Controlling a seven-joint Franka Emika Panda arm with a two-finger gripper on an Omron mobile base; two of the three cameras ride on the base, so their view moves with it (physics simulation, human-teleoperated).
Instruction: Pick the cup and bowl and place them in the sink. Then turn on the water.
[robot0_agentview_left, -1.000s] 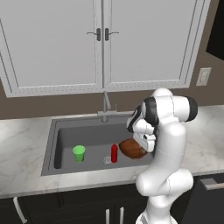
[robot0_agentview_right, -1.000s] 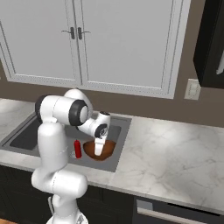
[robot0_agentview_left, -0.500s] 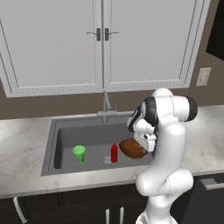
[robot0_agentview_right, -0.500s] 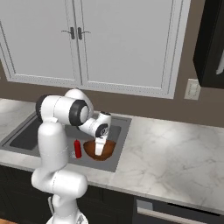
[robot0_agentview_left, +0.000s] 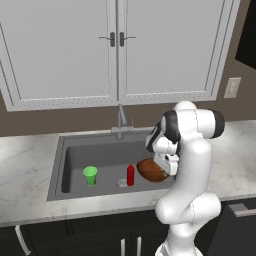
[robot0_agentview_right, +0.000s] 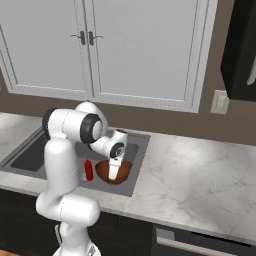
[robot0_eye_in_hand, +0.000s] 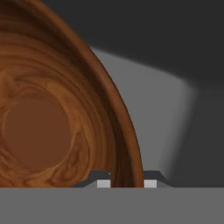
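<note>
The dark grey sink (robot0_agentview_left: 75, 152) sits sunk into the pale marbled counter (robot0_agentview_left: 25, 160), with its slim faucet (robot0_agentview_left: 120, 122) rising at the back edge, and it holds three things. Biggest is the glossy reddish-brown bowl (robot0_agentview_left: 151, 170), low at the right end of the basin and tipped a little; from the hand's own camera its swirled inside is bare, nothing in it. The gripper (robot0_eye_in_hand: 126, 183) pinches the bowl's rim, one small finger (robot0_eye_in_hand: 103, 183) inside the wall and the other outside, the rim squeezed between them. From the right side the white hand (robot0_agentview_right: 115, 167) reaches straight down into the bowl's near edge. Just left of the bowl stands a small red bottle (robot0_agentview_left: 130, 175), upright on the basin floor beside the round drain (robot0_agentview_left: 121, 183). Farther left, well apart from both, the little green cup (robot0_agentview_left: 90, 175) stands upright, mouth up.
</note>
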